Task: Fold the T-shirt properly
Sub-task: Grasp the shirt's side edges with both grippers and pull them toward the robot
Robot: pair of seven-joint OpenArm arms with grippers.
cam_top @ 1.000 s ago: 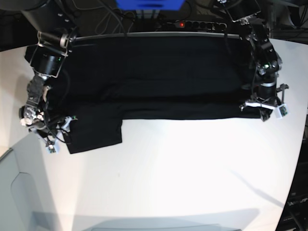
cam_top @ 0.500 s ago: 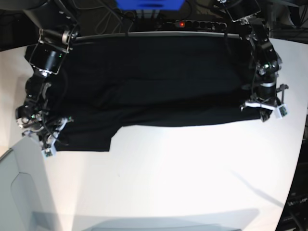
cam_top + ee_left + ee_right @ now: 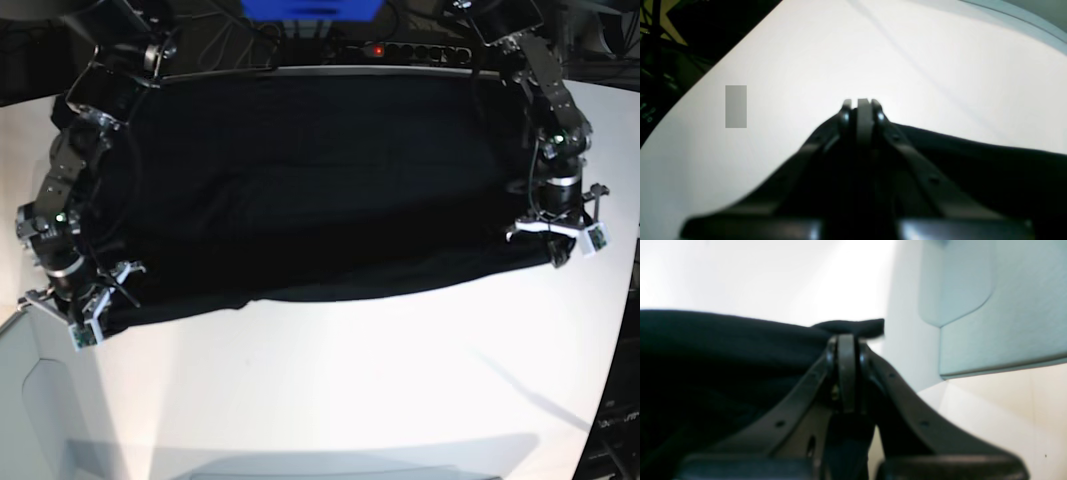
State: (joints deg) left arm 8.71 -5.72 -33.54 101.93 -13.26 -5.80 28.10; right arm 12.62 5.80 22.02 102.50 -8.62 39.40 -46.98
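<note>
The black T-shirt (image 3: 320,180) lies spread wide over the back half of the white table (image 3: 350,390), its near edge sagging between my two grippers. My left gripper (image 3: 553,248) is shut on the shirt's near right corner; in the left wrist view the shut gripper (image 3: 862,104) pinches black cloth (image 3: 973,166) well above the table. My right gripper (image 3: 92,318) is shut on the near left corner; in the right wrist view the gripper (image 3: 846,340) holds the cloth (image 3: 723,350), with a tip of it poking past the fingers. Label and neck are hidden.
A power strip with a red light (image 3: 400,48) and a blue object (image 3: 310,8) sit behind the table's back edge. A pale grey-blue panel (image 3: 40,400) lies at the front left, close to the right gripper; it also shows in the right wrist view (image 3: 990,306).
My right gripper moved left and toward the front, pulling out the hanging flap at the shirt's left. My left gripper moved slightly forward. The shirt's near edge now reaches farther forward.
</note>
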